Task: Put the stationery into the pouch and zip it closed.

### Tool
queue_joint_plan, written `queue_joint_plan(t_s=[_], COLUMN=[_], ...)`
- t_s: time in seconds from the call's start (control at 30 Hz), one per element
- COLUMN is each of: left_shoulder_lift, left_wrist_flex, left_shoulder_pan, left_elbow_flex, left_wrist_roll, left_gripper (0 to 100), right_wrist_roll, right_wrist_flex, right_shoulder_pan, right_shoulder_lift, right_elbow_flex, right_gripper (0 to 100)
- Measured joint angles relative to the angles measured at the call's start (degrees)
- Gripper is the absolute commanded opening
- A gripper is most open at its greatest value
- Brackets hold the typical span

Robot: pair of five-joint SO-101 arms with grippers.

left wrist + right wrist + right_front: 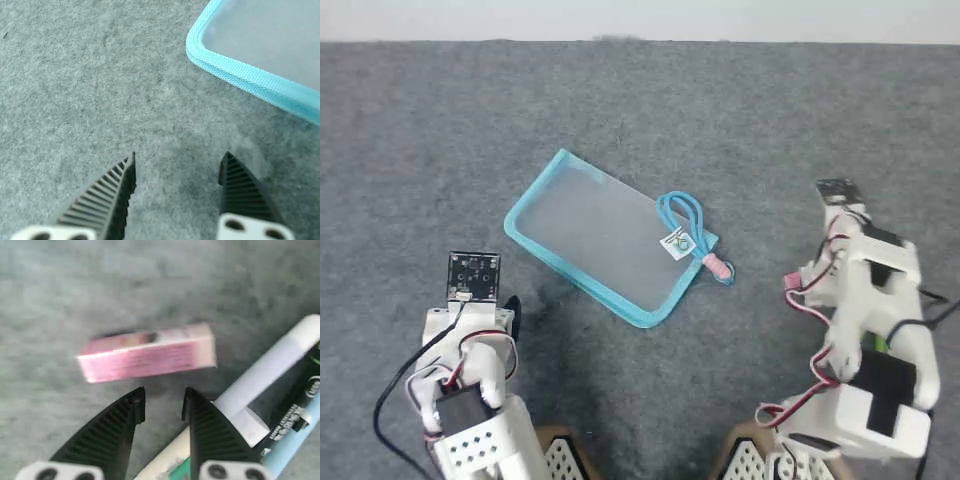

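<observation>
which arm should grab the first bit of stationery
Right. The right end effector hangs open by the pink eraser, pens beside it; the left end effector is over bare mat near the pouch corner.

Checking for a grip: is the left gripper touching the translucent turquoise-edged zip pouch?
Apart. The left wrist view shows bare grey mat between the open left gripper and the translucent turquoise-edged zip pouch.

A robotics test bench (lab-like): grey felt mat (420,120), bare-wired arms (880,300), plain pale wall (720,18).
</observation>
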Motion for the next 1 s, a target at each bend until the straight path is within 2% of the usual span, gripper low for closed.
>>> queue_joint_plan(t_s=[0.2, 0.57, 0.8, 1.0], left_shoulder_lift=[0.0, 0.0, 0.0, 0.0], left_wrist_flex=[0.7, 0.7, 0.7, 0.7], left_shoulder_pan=[0.0, 0.0, 0.0, 0.0], left_elbow_flex=[0.0, 0.0, 0.0, 0.0], left_wrist_roll=[0.0, 0.0, 0.0, 0.0], left_gripper=[25, 25, 25, 25], right_wrist_roll=[0.4, 1.9, 2.7, 2.9], right_wrist_flex=[0.0, 10.0, 12.7, 11.7], right_shoulder_pan=[6.2, 6.6, 8.7, 10.5], right_shoulder_lift=[0.1, -4.5, -19.0, -20.7], right_elbow_flex=[-4.1, -9.0, 1.2, 7.6], right_gripper=[13.4, 13.4, 13.7, 13.7])
